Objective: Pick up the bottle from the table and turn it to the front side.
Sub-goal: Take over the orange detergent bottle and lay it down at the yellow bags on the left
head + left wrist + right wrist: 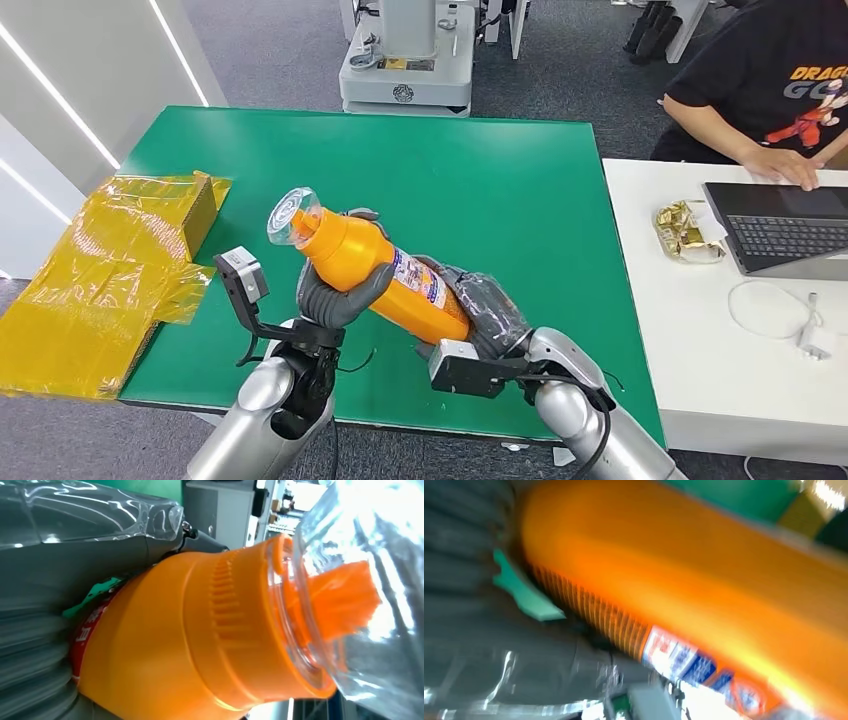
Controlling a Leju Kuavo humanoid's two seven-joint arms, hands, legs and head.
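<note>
Both of the robot's hands hold an orange bottle above the near edge of a green table, the bottle tilted with its clear cap raised toward the far left and its base lowered toward the near right. The left hand grips the upper body just below the neck, grey fingers wrapped around the orange plastic. The right hand, covered in clear film, cradles the lower end, its fingers open about the base beside the white and blue label. Seen from the left wrist, the bottle's ribbed orange collar and pointed orange spout sit inside the transparent cap. The right wrist view is blurred, showing the orange body and part of the label. Crumpled yellow wrapping lies over the table's left edge. At a white desk to the right, a person in a black shirt types on a laptop, near a gold wrapper and a white cable.
</note>
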